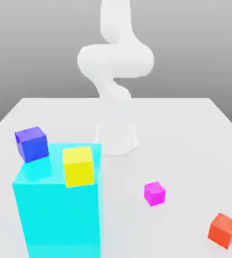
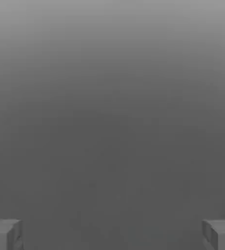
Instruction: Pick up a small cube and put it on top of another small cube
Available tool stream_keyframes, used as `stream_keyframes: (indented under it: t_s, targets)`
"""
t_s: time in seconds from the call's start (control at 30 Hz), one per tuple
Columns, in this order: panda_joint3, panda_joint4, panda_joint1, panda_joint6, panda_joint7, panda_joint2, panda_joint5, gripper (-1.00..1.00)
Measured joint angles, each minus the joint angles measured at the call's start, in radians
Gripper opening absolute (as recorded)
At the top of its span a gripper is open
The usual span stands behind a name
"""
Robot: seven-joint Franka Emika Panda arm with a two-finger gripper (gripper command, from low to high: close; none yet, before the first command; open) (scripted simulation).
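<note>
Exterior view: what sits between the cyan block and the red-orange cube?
The magenta cube lies between the cyan block and the red-orange cube, a bit farther back, in the exterior view.

The white Panda arm (image 1: 116,60) is washing out against the bright tabletop (image 1: 173,131). Between the gripper's fingertips (image 2: 112,235), dim grey is darkening smoothly.

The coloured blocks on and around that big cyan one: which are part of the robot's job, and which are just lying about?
Part of the job:
- red-orange cube, the one to pick up
- blue-violet cube, the one to stack it on

Just lying about:
- yellow cube
- magenta cube
- big cyan block
</note>
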Motion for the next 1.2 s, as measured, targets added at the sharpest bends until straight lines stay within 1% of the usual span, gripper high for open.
stream_keyframes:
  t_s: [0.33, 0.53, 0.73, 0.9, 1.07, 1.1, 1.2]
  targets:
    - [0.057, -0.022, 0.122, 0.125, -0.115, 0.368, 0.026, 0.0]
    - [0.108, -0.035, 0.181, 0.199, -0.163, 0.586, 0.013, 0.0]
    - [0.143, -0.048, 0.263, 0.273, -0.184, 0.805, -0.039, 0.0]
    - [0.157, -0.058, 0.319, 0.332, -0.181, 0.989, -0.109, 0.0]
    - [0.112, -0.028, 0.368, 0.459, -0.148, 1.171, -0.166, 0.0]
    - [0.106, -0.024, 0.373, 0.474, -0.144, 1.19, -0.171, -1.0]
    - [0.107, -0.024, 0.373, 0.474, -0.144, 1.19, -0.171, -1.0]
